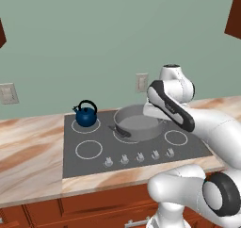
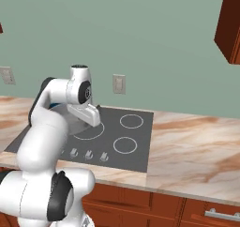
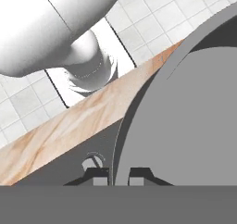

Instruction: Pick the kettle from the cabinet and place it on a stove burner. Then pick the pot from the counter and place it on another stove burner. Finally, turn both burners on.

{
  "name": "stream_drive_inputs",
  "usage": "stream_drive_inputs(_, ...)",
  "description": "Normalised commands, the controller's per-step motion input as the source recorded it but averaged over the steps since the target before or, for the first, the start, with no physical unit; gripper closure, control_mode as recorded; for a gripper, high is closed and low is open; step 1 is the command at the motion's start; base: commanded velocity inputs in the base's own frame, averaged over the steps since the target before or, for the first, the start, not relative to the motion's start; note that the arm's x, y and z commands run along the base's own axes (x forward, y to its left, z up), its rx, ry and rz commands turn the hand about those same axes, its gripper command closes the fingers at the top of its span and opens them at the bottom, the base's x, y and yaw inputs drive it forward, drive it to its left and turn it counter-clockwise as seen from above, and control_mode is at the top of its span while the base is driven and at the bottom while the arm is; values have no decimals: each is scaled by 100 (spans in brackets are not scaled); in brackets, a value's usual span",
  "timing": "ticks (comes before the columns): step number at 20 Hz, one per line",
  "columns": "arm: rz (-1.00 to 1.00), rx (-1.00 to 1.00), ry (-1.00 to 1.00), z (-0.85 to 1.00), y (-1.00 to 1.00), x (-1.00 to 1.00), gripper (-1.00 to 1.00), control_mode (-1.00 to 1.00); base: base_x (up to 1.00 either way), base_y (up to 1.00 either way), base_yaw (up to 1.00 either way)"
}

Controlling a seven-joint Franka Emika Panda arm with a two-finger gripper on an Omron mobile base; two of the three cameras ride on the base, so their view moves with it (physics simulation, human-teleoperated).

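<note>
From the left camera I see the kettle [image 1: 86, 115] standing upright on the back left burner [image 1: 85, 125] of the cooktop [image 1: 94, 163], with its black handle up. The pot [image 1: 137, 122] is held in the air above the middle burner, just right of the kettle and apart from it, and my arm reaches over its right side. The claw [image 3: 119, 176] is at the pot's rim: in the hand camera the thin grey wall passes between the two dark finger tips [image 3: 98, 177], which are almost together, so I say the claw is closed on the pot's rim. The inside of the pot looks plain grey. Beside the tips I see one small grey knob [image 3: 92, 162] on the dark glass, then the marble counter [image 3: 69, 126] edge and the tiled floor [image 3: 152, 19] beyond. In the right camera the arm covers most of the pot; two free burner rings [image 2: 131, 121] are to the right of it, and the knobs [image 2: 88, 154] are in a row along the front. The front left ring [image 1: 89, 149] is bare. A wall outlet [image 1: 141, 82] is behind the cooktop.
</note>
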Motion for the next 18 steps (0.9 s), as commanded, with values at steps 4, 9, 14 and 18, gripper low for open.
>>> stream_drive_inputs(4, 9, 4, 0, -27, 0, 32, 100, -100, 0, 0, 0)
stream_drive_inputs(9, 10, 2, 6, -21, 0, 17, 100, -100, 0, 0, 0)
stream_drive_inputs(14, 9, 4, 4, -23, 0, 29, 100, -100, 0, 0, 0)
stream_drive_inputs(18, 6, 4, 1, -17, -2, 36, 100, -100, 0, 0, 0)
